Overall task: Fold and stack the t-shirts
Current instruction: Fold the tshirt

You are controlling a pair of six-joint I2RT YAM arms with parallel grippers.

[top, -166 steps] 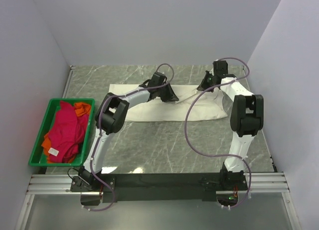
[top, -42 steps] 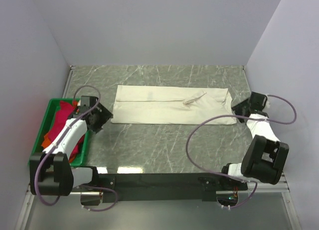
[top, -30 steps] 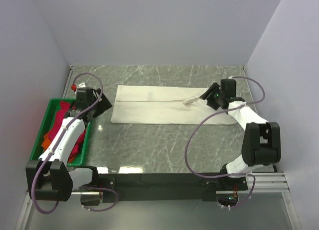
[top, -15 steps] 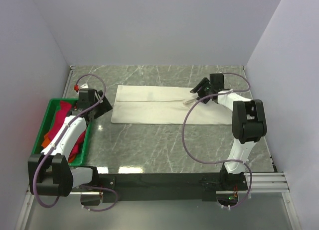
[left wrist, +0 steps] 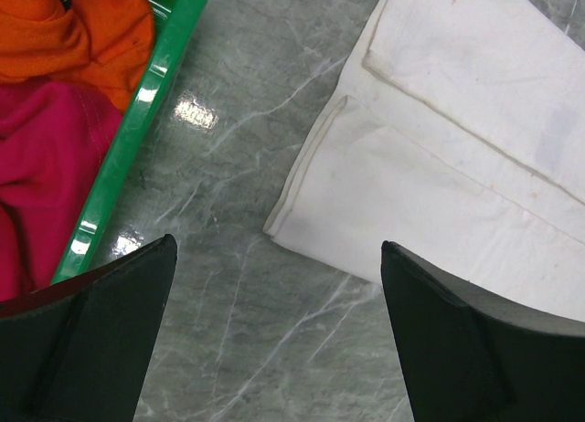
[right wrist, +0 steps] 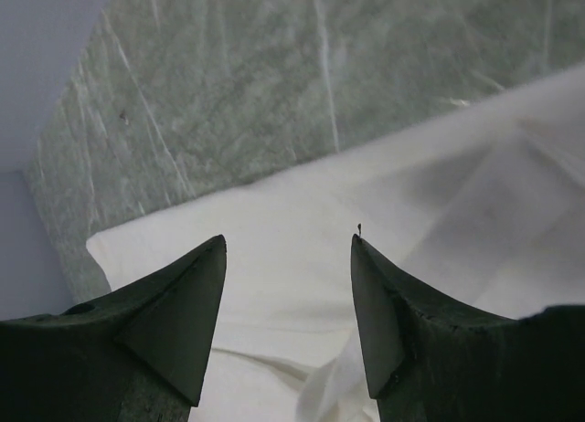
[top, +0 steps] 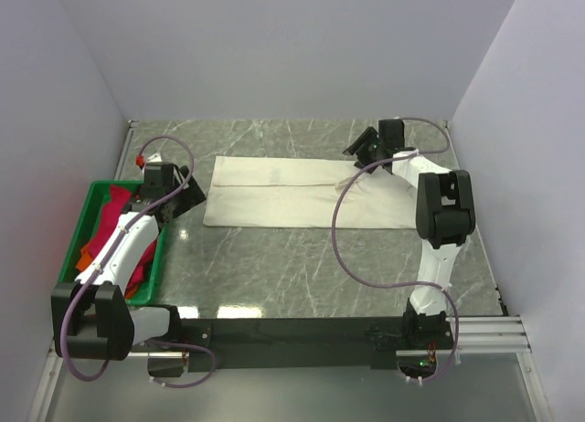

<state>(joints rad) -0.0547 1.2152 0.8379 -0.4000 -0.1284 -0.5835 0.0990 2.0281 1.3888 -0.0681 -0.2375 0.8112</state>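
My left gripper (left wrist: pixel 277 248) has its jaws fully apart with nothing between them. Its two black fingers (left wrist: pixel 91 340) frame bare table and the near left corner of the large cream folded cloth t-shirt (left wrist: pixel 439 166). In the top view the left gripper (top: pixel 183 192) hangs between the shirt's left end and the green plastic crate (top: pixel 161 258), touching neither. My right gripper (right wrist: pixel 288 242) has its jaws partly apart. No cloth sits between the tips, and only the cream t-shirt (right wrist: pixel 274 285) lies below them. In the top view the right gripper (top: pixel 358 148) is over the shirt's far edge, toward its right end. I cannot tell whether its fingertips touch the cloth. The cream t-shirt (top: pixel 292 194) lies flat as a long band running left to right across the far half of the grey-green marble-patterned table (top: pixel 292 276). Layered fold edges show at its left end, and a raised crease (top: pixel 352 182) stands right of its middle. A strip of bare table separates it from the crate. The green crate (left wrist: pixel 137 139) sits at the table's left edge and holds the crimson-pink cloth t-shirt (top: pixel 114 223) and the orange cloth t-shirt (top: pixel 84 258), both crumpled. In the left wrist view the orange t-shirt (left wrist: pixel 82 29) lies against the crimson-pink t-shirt (left wrist: pixel 37 166) inside the crate wall. A purple cable (top: pixel 338 248) loops from my right arm over the table's near half.
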